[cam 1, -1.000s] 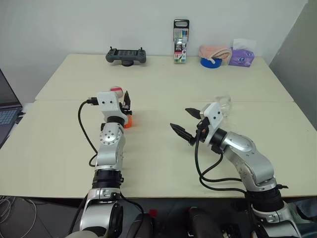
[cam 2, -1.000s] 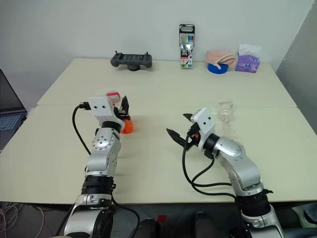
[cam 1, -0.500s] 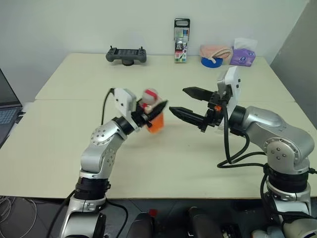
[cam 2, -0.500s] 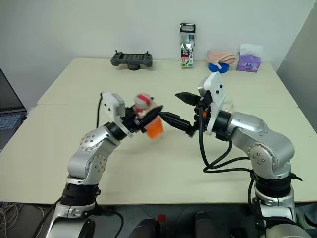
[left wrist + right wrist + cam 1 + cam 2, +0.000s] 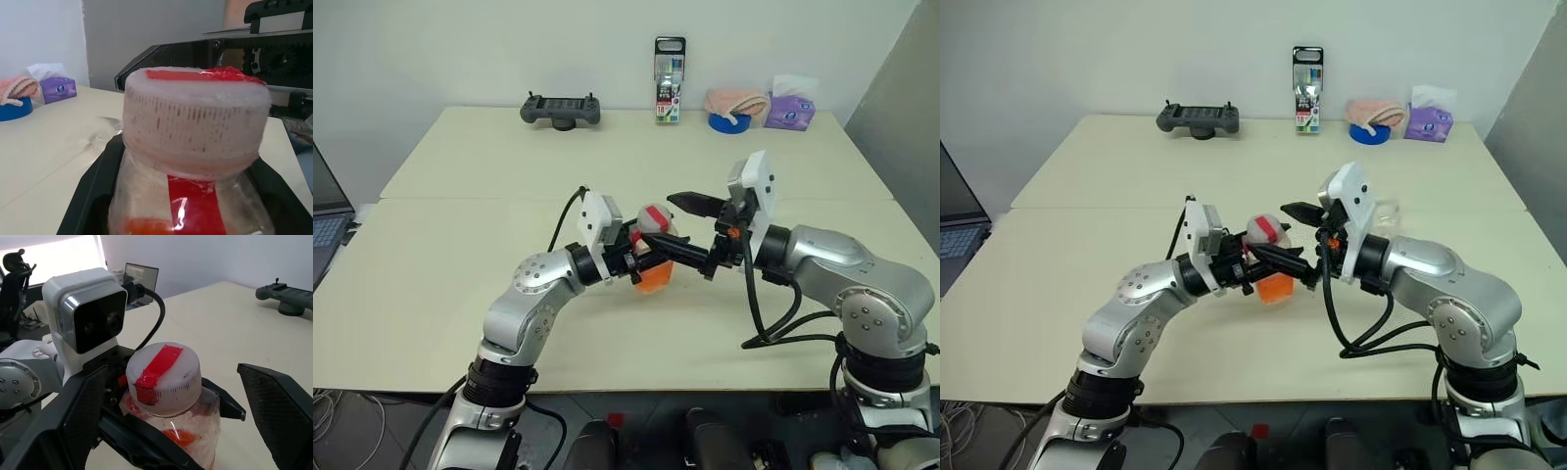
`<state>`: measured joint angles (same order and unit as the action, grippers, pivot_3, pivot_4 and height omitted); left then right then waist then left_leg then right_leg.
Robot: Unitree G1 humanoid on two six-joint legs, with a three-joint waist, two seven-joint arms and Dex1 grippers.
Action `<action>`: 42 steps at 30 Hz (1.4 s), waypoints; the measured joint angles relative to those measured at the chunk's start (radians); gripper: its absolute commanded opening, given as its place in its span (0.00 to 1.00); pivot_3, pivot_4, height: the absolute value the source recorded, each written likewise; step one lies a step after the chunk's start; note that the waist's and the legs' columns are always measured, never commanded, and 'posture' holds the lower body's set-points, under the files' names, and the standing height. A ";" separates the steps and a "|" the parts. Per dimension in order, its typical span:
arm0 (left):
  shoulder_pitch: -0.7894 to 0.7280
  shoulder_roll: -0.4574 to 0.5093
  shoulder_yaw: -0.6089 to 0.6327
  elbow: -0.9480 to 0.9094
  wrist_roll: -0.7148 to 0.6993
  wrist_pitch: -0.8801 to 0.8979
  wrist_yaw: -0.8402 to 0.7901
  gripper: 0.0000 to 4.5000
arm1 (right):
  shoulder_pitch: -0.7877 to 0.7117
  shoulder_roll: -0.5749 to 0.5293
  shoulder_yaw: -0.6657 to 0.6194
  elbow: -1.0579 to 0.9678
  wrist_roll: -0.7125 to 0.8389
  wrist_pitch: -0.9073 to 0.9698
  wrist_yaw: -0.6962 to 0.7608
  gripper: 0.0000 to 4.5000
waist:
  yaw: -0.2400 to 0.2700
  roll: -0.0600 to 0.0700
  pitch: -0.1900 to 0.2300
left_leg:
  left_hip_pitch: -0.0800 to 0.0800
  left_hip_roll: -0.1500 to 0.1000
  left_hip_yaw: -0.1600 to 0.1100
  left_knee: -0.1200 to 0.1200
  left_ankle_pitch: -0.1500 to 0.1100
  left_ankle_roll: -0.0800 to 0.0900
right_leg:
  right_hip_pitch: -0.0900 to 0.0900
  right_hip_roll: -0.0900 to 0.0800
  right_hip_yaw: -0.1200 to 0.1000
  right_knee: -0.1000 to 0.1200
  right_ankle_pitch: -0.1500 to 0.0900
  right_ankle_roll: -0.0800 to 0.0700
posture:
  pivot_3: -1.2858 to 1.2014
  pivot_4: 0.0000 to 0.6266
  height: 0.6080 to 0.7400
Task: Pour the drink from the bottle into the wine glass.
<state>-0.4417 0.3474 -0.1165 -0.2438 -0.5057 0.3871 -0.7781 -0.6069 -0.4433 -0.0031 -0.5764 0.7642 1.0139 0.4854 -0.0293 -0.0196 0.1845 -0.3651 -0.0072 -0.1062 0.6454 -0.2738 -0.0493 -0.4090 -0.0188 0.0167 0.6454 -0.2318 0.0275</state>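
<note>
The left arm is bent at the elbow and reaches inward, so its left claw [image 5: 641, 262] points toward the middle of the surface [image 5: 440, 284], near level. This claw is closed around the bottle [image 5: 1271, 257], gripping it on the body below the cap [image 5: 164, 373]. The bottle is lifted clear of the surface and stands almost upright — its long axis is near vertical, the cap on top, leaning a little. The drink [image 5: 655, 280] sits in the lower part of the bottle.

The right arm reaches inward from the other side. Its right claw [image 5: 690, 228] is spread wide, one finger on each side of the cap, not closed on it.

The wine glass [image 5: 1386, 214] lies on its side on the surface behind the right arm — well apart from the bottle.
</note>
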 measured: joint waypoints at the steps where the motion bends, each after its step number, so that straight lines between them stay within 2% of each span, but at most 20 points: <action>1: 0.000 0.000 -0.001 0.000 0.000 0.000 0.000 0.48 | 0.000 -0.006 0.007 0.000 -0.006 0.000 -0.005 1.00 | 0.000 0.000 0.000 | 0.000 0.000 0.000 0.000 0.000 0.000 | 0.000 0.000 0.000 0.000 0.000 0.000 | 0.52 0.24 1.00; 2: 0.000 0.000 -0.003 0.000 0.000 0.002 0.001 0.48 | 0.001 -0.007 0.014 0.000 -0.014 -0.001 -0.009 1.00 | 0.000 0.000 0.000 | 0.000 0.000 0.000 0.000 0.000 0.000 | 0.000 0.000 0.000 0.000 0.000 0.000 | 0.52 0.24 1.00; 5: 0.002 0.000 -0.003 0.000 0.000 0.010 0.004 0.48 | 0.002 0.018 0.030 0.007 -0.052 -0.026 -0.042 0.86 | 0.000 0.000 0.000 | 0.000 0.000 0.000 0.000 0.000 0.000 | 0.000 0.000 0.000 0.000 0.000 0.000 | 0.52 0.24 1.00; 9: 0.003 0.001 0.003 0.002 0.006 0.021 0.016 0.48 | 0.001 0.033 0.063 0.007 -0.059 -0.045 -0.045 0.55 | 0.000 0.000 0.000 | 0.000 0.000 0.000 0.000 0.000 0.000 | 0.000 0.000 0.000 0.000 0.000 0.000 | 0.52 0.24 1.00; 11: 0.003 0.000 0.005 0.002 0.010 0.021 0.023 0.48 | 0.000 0.042 0.067 0.008 -0.063 -0.046 -0.046 0.42 | 0.000 0.000 0.000 | 0.000 0.000 0.000 0.000 0.000 0.000 | 0.000 0.000 0.000 0.000 0.000 0.000 | 0.52 0.24 1.00; 15: 0.003 0.001 0.006 0.002 0.010 0.021 0.024 0.48 | -0.002 0.043 0.067 0.013 -0.064 -0.048 -0.041 0.42 | 0.000 0.000 0.000 | 0.000 0.000 0.000 0.000 0.000 0.000 | 0.000 0.000 0.000 0.000 0.000 0.000 | 0.52 0.24 1.00; 17: 0.000 0.004 0.003 0.003 0.009 0.026 0.017 0.48 | -0.004 0.026 0.066 0.036 -0.057 -0.066 0.013 0.42 | 0.000 0.000 0.000 | 0.000 0.000 0.000 0.000 0.000 0.000 | 0.000 0.000 0.000 0.000 0.000 0.000 | 0.52 0.24 1.00; 18: -0.001 0.007 -0.005 0.003 0.008 0.029 -0.002 0.48 | -0.006 -0.008 0.061 0.056 -0.043 -0.078 0.075 0.42 | 0.000 0.000 0.000 | 0.000 0.000 0.000 0.000 0.000 0.000 | 0.000 0.000 0.000 -0.001 0.000 0.000 | 0.52 0.24 1.00; 19: -0.002 0.016 -0.033 0.001 -0.002 0.040 -0.049 0.48 | -0.012 -0.096 0.054 0.098 -0.017 -0.102 0.224 0.42 | 0.003 0.001 0.001 | 0.000 -0.001 0.000 0.001 0.000 0.000 | 0.001 -0.001 0.000 -0.001 0.000 0.000 | 0.52 0.24 1.00; 21: -0.005 0.018 -0.067 -0.003 -0.019 0.048 -0.104 0.48 | -0.037 -0.183 0.062 0.175 -0.008 -0.149 0.429 0.42 | 0.003 0.001 0.003 | 0.000 -0.002 0.001 0.001 0.000 0.000 | 0.001 -0.001 0.000 -0.002 0.000 0.000 | 0.52 0.24 1.00; 24: -0.044 0.027 -0.075 0.003 -0.027 0.068 -0.129 0.48 | -0.120 -0.210 0.112 0.330 -0.061 -0.262 0.642 0.42 | -0.007 0.001 0.003 | 0.001 0.000 0.002 0.001 0.000 0.000 | 0.001 0.000 0.000 -0.001 0.000 0.000 | 0.52 0.24 1.00; 27: -0.053 0.031 -0.075 -0.001 -0.030 0.085 -0.128 0.48 | -0.170 -0.208 0.148 0.430 -0.107 -0.350 0.756 0.42 | -0.012 0.001 0.003 | 0.002 0.002 0.000 -0.001 0.000 0.000 | 0.001 0.002 -0.001 0.001 0.000 0.000 | 0.52 0.24 1.00; 31: -0.027 0.039 -0.063 -0.005 -0.023 0.102 -0.096 0.48 | -0.197 -0.169 0.191 0.512 -0.180 -0.433 0.796 0.42 | -0.012 0.002 0.004 | 0.000 0.002 0.000 0.000 0.000 0.000 | -0.002 0.002 0.000 0.001 0.000 0.000 | 0.52 0.24 1.00; 37: 0.029 0.032 -0.033 -0.028 -0.020 0.105 -0.027 0.48 | -0.222 -0.155 0.173 0.523 -0.188 -0.420 0.776 0.86 | 0.000 0.002 0.004 | -0.002 -0.001 0.000 0.000 0.000 0.000 | -0.002 -0.002 0.000 -0.001 0.000 -0.001 | 0.52 0.24 1.00; 42: 0.029 0.030 -0.032 -0.028 -0.018 0.105 -0.017 0.48 | -0.166 -0.140 0.139 0.454 -0.203 -0.433 0.676 0.87 | 0.005 0.002 0.004 | -0.002 -0.001 0.000 0.000 0.000 0.000 | -0.002 -0.002 0.000 0.000 0.000 -0.001 | 0.52 0.24 1.00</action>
<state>-0.4132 0.3775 -0.1489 -0.2715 -0.5239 0.4918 -0.7946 -0.7726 -0.5830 0.1355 -0.1224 0.5608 0.5814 1.1618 -0.0245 -0.0176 0.1885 -0.3670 -0.0078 -0.1065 0.6453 -0.2738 -0.0496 -0.4106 -0.0205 0.0164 0.6451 -0.2314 0.0264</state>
